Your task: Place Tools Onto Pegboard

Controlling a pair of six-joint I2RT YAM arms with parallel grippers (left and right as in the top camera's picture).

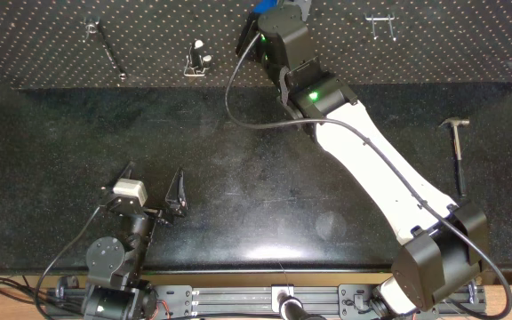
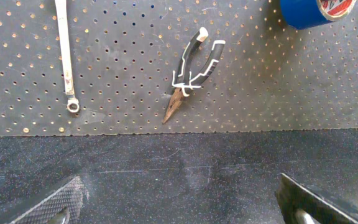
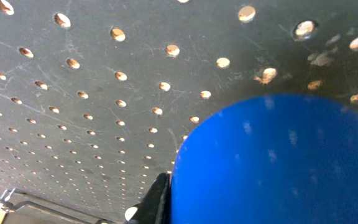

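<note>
Overhead, the right arm reaches up across the dark tabletop (image 1: 220,182) to the pegboard (image 1: 43,44), its right gripper (image 1: 274,12) presenting a blue tape roll (image 1: 262,9) at the board's far edge, evidently to seat it on a peg. A wrench (image 1: 107,49) and pliers (image 1: 196,59) already hang to the left, a bare double hook (image 1: 380,25) waits to the right, and a hammer (image 1: 457,147) lies on the tabletop near the right side, not yet hung. The left gripper (image 1: 155,178) sits low by its base, well apart from the board, fingers spread wide and holding nothing, probably parked to leave the other arm room. From the left wrist, the wrench hangs straight down the board, the pliers rest nose-down in a white wire holder that keeps them tilted, and the tape roll shows farther along. From the right wrist, the roll looms just off the perforated board with one dark finger (image 3: 160,198) against its rim, which suggests the fingers are clamped on the roll while it is lined up with the holes
</note>
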